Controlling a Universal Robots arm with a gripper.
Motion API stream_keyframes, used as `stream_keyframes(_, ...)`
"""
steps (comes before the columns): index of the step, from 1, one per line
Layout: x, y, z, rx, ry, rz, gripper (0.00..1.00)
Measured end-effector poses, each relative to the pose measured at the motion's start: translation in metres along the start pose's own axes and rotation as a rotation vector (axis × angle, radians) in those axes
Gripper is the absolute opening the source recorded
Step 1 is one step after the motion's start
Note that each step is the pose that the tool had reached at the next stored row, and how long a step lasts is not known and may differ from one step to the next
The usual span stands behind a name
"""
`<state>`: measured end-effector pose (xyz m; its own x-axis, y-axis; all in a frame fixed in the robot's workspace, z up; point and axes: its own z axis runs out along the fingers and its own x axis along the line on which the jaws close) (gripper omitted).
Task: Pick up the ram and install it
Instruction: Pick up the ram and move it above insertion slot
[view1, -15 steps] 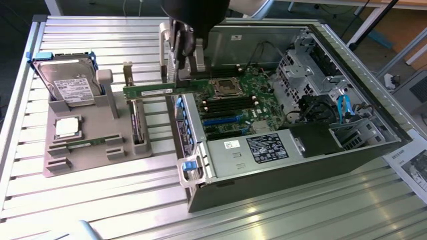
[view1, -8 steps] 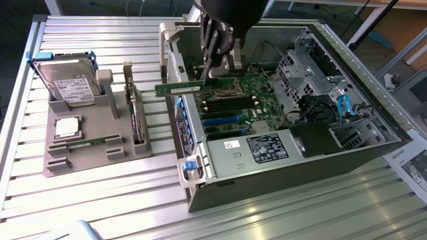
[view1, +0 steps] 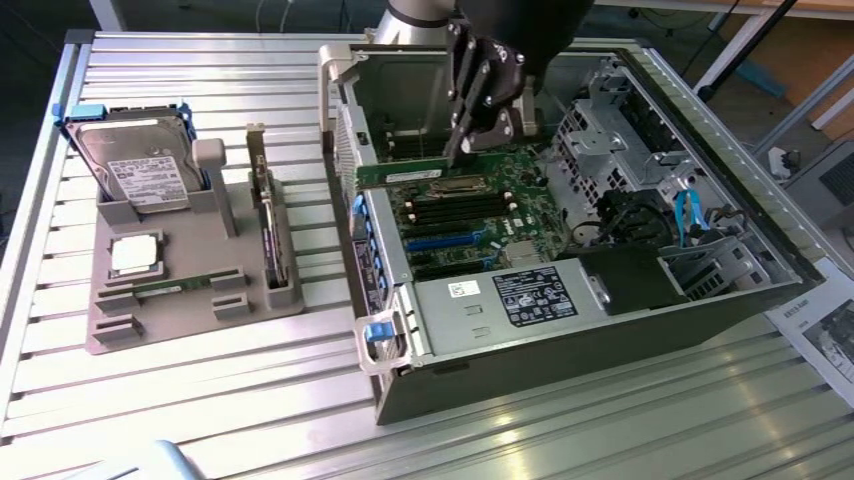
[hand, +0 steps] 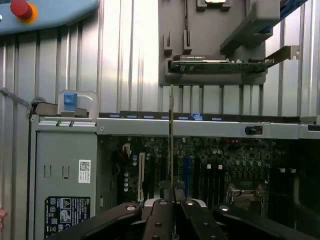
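Note:
My gripper (view1: 458, 150) reaches down into the open computer case (view1: 694, 300) and is shut on the ram (view1: 400, 171), a thin green stick. The stick juts sideways from the fingers toward the exterior view's left, over the far edge of the motherboard (view1: 467, 215). In the wrist view the ram (hand: 171, 130) appears edge-on as a thin line running out from the closed gripper (hand: 172, 200), over the dark memory slots (hand: 200, 172). I cannot tell whether it touches a slot. A second ram (view1: 174, 288) lies on the grey holder (view1: 120, 335).
The holder on the exterior view's left also carries a hard drive (view1: 134, 170), a silver processor (view1: 134, 255) and an upright expansion card (view1: 267, 235). Drive cages and cables (view1: 687, 215) crowd the case's right side. A red button (hand: 21, 9) sits on a blue box.

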<state>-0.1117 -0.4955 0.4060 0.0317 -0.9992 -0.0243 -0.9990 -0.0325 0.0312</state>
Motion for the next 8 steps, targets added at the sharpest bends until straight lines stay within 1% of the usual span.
stream_keyframes(3, 0.000, -0.0133, -0.0005, 0.0000, 0.0001, 0.000, 0.12)
stream_keyframes(4, 0.001, -0.0211, -0.0008, -0.0001, 0.0002, 0.000, 0.12)
stream_keyframes(6, 0.001, -0.0309, -0.0010, 0.0000, 0.0001, 0.000, 0.12)
stream_keyframes(7, 0.001, -0.0375, -0.0012, 0.0000, 0.0001, 0.000, 0.12)
stream_keyframes(8, 0.001, -0.0411, -0.0013, 0.0000, 0.0000, 0.000, 0.12)
